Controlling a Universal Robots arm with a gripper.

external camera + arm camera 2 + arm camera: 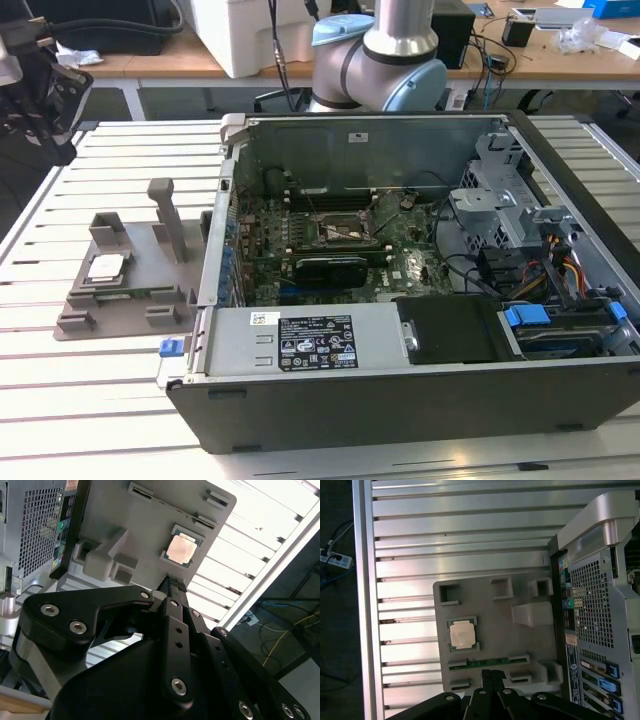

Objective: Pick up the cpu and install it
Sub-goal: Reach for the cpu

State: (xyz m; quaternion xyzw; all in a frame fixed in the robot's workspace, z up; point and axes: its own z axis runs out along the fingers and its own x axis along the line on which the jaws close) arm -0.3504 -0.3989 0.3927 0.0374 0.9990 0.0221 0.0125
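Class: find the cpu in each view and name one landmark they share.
Exterior view: cpu in the grey holder, at the exterior view's left of the computer case.
Second wrist view: cpu in the holder's square recess.
First wrist view: cpu in the same recess.
Shared landmark: the grey holder.

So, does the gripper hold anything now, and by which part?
Nothing is held. The gripper is shut on nothing; the cpu lies in its pocket of the grey holder.

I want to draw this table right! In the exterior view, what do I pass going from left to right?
chip → grey holder's tall post → black square socket → silver metal cage → orange and yellow wires
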